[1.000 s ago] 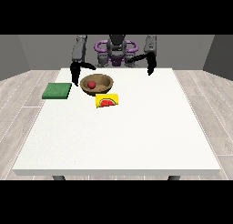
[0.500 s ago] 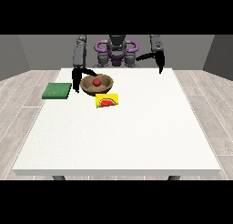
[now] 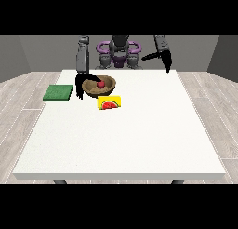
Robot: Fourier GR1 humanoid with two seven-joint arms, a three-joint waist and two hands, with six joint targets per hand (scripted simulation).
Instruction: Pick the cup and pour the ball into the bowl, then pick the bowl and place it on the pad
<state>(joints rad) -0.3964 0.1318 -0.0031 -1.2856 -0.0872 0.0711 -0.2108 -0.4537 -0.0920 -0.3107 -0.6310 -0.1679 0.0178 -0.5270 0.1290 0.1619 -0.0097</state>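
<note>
A brown bowl [image 3: 108,89] stands on the white table [image 3: 139,130] near its far left, with a red ball [image 3: 100,84] inside it. The hand at the view's left [image 3: 82,83] is at the bowl's left rim, its thumb reaching over the rim and its fingers spread downwards beside the wall. A green pad [image 3: 58,92] lies flat to the left of the bowl, apart from it. The hand at the view's right [image 3: 165,60] hangs in the air over the table's far right, fingers straight and holding nothing. I see no cup.
A yellow card with a watermelon picture [image 3: 109,103] lies just in front of the bowl. The robot's purple and grey torso [image 3: 119,53] stands behind the table's far edge.
The hand at the view's right has swung outwards to the right and stays raised. The hand at the view's left has settled lower against the bowl's left rim. The bowl has barely moved.
</note>
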